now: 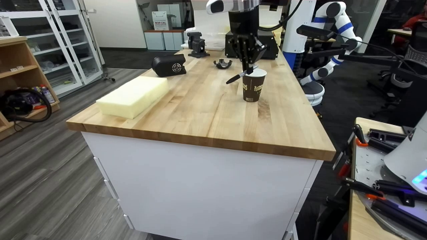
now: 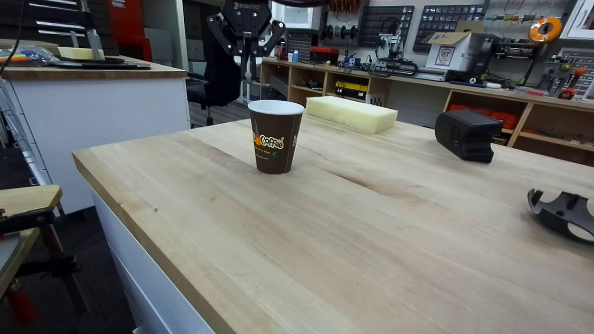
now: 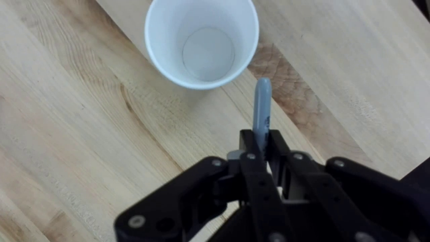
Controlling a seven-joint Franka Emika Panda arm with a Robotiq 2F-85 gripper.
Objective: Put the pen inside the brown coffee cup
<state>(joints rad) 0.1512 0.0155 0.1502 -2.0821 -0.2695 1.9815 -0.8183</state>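
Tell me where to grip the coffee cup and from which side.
I'd pinch the rim from straight above, one finger inside, one outside: the cup stands upright, mouth open, sides narrowing toward the base. The hand, shut on the pen, would likely have to release that first.

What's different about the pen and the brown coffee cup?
The pen is thin like a stick, while the brown coffee cup is wide and hollow. The pen is held up by the gripper, but the cup stands on the table. The pen slants, while the cup is upright. Both have dark and light parts: the pen is gray with a black end, and the cup is brown outside and white inside.
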